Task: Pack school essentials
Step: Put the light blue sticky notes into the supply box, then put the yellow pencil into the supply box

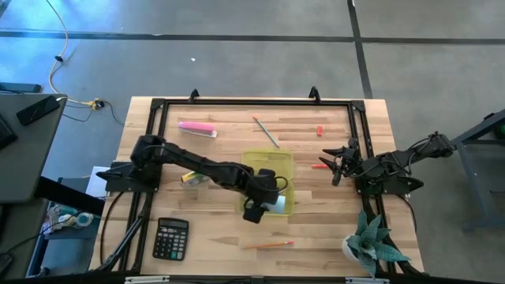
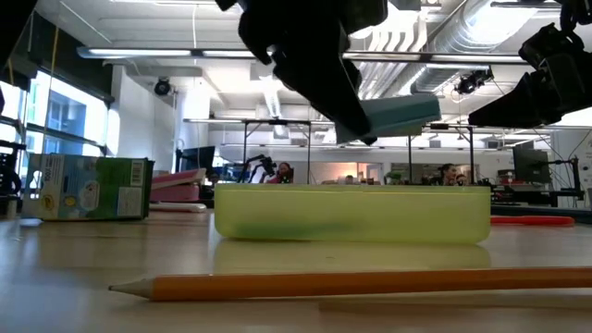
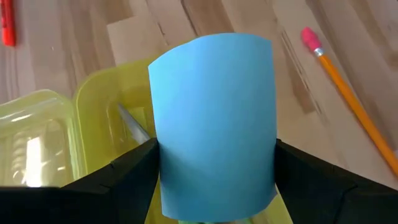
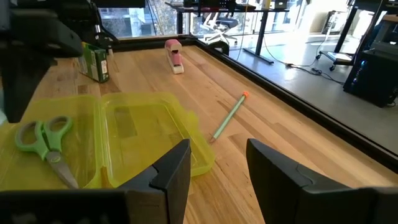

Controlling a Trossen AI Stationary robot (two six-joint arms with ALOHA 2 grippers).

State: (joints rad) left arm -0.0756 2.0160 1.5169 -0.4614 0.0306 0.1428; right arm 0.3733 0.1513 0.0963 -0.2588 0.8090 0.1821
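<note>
The left gripper [image 1: 264,207] hangs over the near part of the yellow-green case [image 1: 268,162] and its fingers [image 3: 130,171] are closed on the light-blue note pad [image 3: 212,118], which is lifted above the case. The green-handled scissors [image 4: 43,140] lie inside the case. The orange pencil [image 1: 268,245] lies on the table [image 1: 221,229] near the front edge. The right gripper [image 1: 338,166] waits at the right side with its fingers apart and nothing between them
</note>
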